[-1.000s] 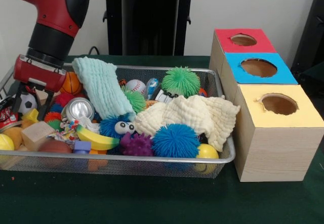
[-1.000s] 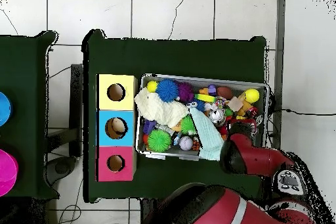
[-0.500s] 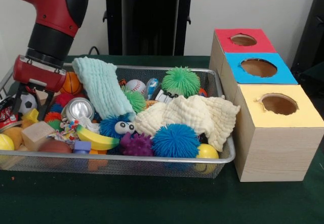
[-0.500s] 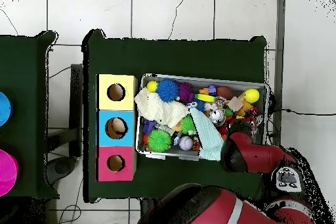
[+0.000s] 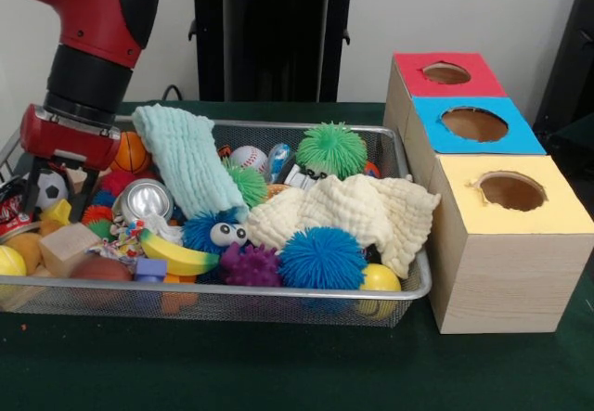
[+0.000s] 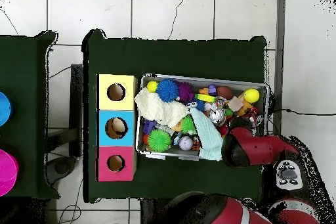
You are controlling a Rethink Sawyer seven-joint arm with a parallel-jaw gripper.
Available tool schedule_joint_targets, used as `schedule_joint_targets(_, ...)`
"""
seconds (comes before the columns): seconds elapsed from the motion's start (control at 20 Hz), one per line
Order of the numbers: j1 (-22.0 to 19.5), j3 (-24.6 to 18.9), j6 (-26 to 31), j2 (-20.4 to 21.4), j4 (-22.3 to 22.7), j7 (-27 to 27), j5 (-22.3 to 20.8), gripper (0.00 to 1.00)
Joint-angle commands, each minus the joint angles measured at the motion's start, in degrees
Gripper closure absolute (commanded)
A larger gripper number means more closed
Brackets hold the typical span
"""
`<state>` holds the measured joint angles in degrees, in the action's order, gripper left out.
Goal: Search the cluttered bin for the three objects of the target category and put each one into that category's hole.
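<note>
The bin (image 5: 408, 292) sat on the table beside the box, whose red hole (image 5: 446, 72) was at the far end. The gripper (image 5: 58, 193) hung over the bin's left end, fingers (image 5: 31, 191) spread, gripping nothing, near the basketball (image 5: 131, 152).

One camera is sitting low and close across the table, facing the robot. Another is hanging high above, looking straight down. Both are taking in the bin (image 5: 408, 292) (image 6: 262, 88) and box (image 5: 501, 272) (image 6: 102, 128).
</note>
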<state>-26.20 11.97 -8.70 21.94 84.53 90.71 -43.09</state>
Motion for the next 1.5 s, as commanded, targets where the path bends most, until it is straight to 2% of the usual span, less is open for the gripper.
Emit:
schedule_joint_targets(0.05, -3.31, -16.43, 8.93, -3.13, -5.24, -4.78, -7.49, 0.0)
schedule_joint_targets(0.3, -4.09, -18.37, 13.46, -0.89, -3.34, -5.57, -8.07, 0.0)
schedule_joint_targets(0.8, -6.04, -21.72, 16.41, -2.78, -5.19, -7.43, -11.7, 0.0)
schedule_joint_targets(1.15, -16.25, -34.97, 28.54, -6.25, -4.98, -21.77, -9.9, 0.0)
schedule_joint_targets(1.5, -18.65, -38.92, 31.16, -7.38, -5.47, -24.81, -12.6, 0.0)
